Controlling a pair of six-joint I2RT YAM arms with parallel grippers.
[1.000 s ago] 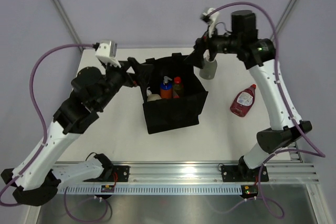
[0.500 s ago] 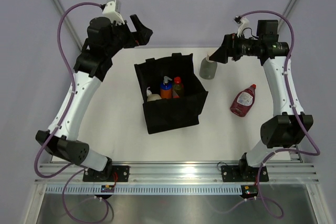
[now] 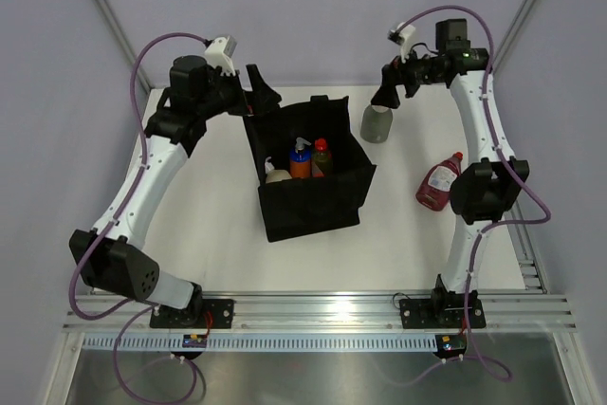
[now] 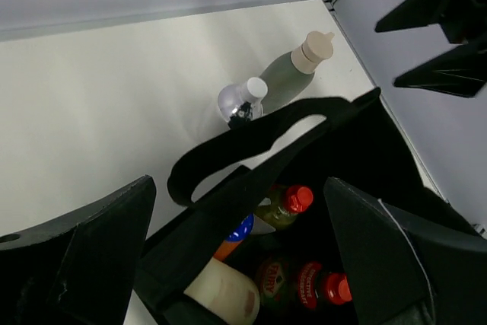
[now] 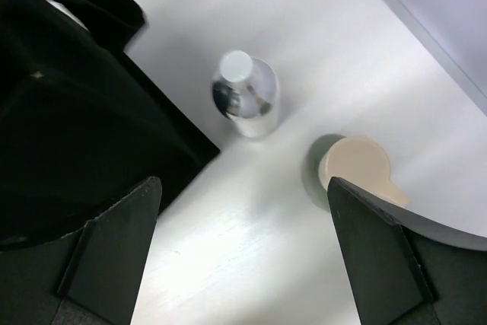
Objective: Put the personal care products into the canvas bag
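The left gripper point(image 3: 265, 95) hangs above the far left corner of the bag point(image 3: 313, 201), jaws wide apart with nothing between them. The one black bag stands open in the middle of the table point(image 3: 209, 215), and the left wrist view shows a handle arching over its far rim.

From above, three bottles stand inside the bag, side by side near the far wall. They are the cream bottle point(image 3: 277, 175) on the left, the orange bottle point(image 3: 300, 162) with its blue cap in the middle, and the yellow bottle point(image 3: 321, 156) with a red cap on the right. (The left wrist view also shows a dark red-capped shape point(image 4: 304, 285) lower in the bag, which I cannot identify.)

Three more bottles are out on the table. The clear bottle point(image 5: 245, 95) stands upright just beyond the bag's far edge. The grey-green bottle point(image 3: 376, 123) stands upright near it, to the right, its beige cap on top.

The right gripper point(image 3: 389, 92) hangs over these two, touching neither, jaws spread wide and holding nothing.

Farthest right, the dark red bottle point(image 3: 439, 182) lies flat on the table, well apart from the bag, its cap pointing away from the arm bases.
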